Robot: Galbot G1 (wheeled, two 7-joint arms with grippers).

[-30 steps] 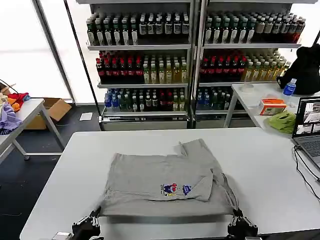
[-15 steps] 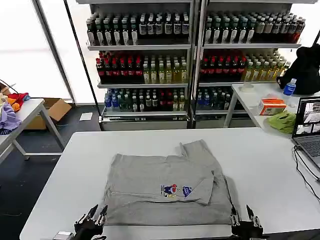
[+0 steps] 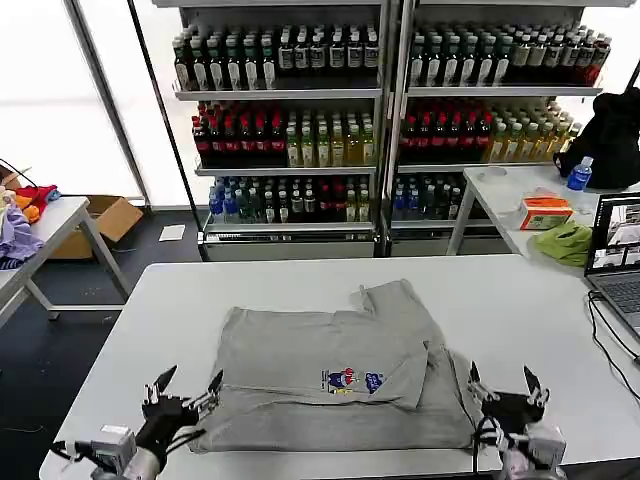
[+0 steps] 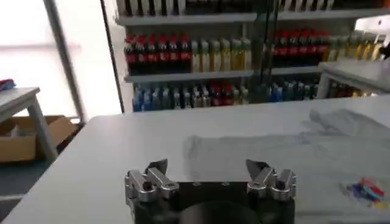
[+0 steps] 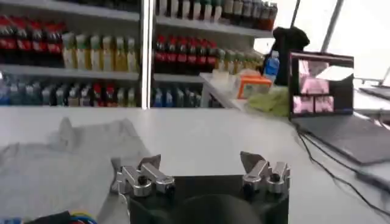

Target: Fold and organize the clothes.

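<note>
From the head camera I am seeing the shirt (image 3: 335,375) lying folded on the white table (image 3: 520,310), its small multicoloured chest print facing up but too small to read, while the left gripper (image 3: 185,392) is hovering with fingers spread at the shirt's near left corner and the right gripper (image 3: 503,385) is hovering, also spread, just off its near right corner. My left wrist camera is showing that gripper (image 4: 209,172) gaping over bare table with the shirt (image 4: 286,152) lying beyond it. My right wrist camera is showing its gripper (image 5: 200,164) gaping too, the shirt (image 5: 61,164) beside it and a laptop (image 5: 341,115) off to the other side, its screen text unreadable.
</note>
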